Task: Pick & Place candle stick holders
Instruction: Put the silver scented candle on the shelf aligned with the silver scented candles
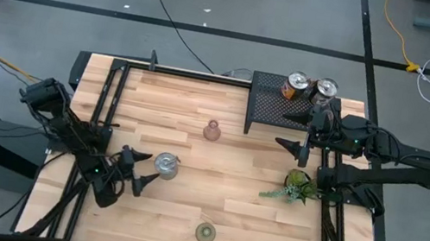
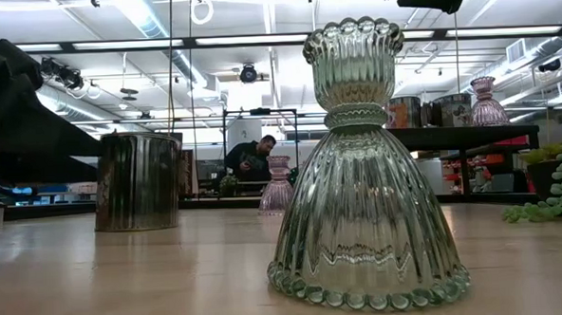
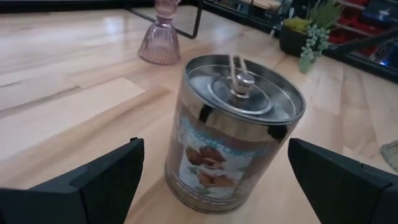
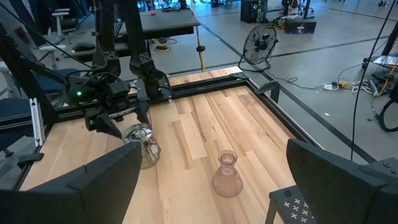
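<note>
Closest to your low camera stands the olive-green glass holder (image 2: 362,163), upright on the wooden table (image 1: 182,211) near its front edge, by itself. Your left gripper (image 1: 139,173) sits low at the table's left front with its fingers spread wide around nothing; the silver tin holder (image 3: 233,130) stands upright just ahead of them, untouched, lid and wick showing on top. Farther toward the middle of the table you have a pinkish glass holder (image 1: 212,130), upright and well apart from the tin. Your right gripper (image 1: 295,130) hangs at the front edge of the black mesh rack (image 1: 274,106), fingers equally wide and empty. On that rack, at the back right, two more shiny tin holders (image 1: 310,88) stand side by side; the low view seems to show a second pinkish holder (image 2: 487,101) there too, though it is partly hidden. A leafy plant sprig (image 1: 296,187) lies near the table's right edge.
</note>
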You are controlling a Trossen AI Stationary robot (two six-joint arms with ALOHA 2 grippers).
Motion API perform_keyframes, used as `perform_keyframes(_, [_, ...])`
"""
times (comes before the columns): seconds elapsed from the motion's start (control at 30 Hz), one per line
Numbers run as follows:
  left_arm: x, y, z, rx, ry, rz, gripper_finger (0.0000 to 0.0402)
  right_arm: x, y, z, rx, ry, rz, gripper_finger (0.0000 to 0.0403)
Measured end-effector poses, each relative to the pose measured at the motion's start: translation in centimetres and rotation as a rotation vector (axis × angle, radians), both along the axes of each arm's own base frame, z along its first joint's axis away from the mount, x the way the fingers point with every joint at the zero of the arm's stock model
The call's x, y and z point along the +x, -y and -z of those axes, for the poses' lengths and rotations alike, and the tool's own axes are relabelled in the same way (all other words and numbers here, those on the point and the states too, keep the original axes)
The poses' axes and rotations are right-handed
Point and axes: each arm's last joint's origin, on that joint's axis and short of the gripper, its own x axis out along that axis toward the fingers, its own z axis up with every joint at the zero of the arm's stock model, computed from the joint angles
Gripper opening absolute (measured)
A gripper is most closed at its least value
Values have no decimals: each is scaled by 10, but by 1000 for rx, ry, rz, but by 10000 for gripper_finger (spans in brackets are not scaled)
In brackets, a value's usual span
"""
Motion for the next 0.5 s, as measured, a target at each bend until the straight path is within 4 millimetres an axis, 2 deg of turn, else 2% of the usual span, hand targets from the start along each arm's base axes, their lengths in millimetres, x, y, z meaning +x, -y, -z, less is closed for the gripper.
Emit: perform_keyframes(0.5, [28,-6,-9,17,-75,81,400,0,0,0,0,0,0,396])
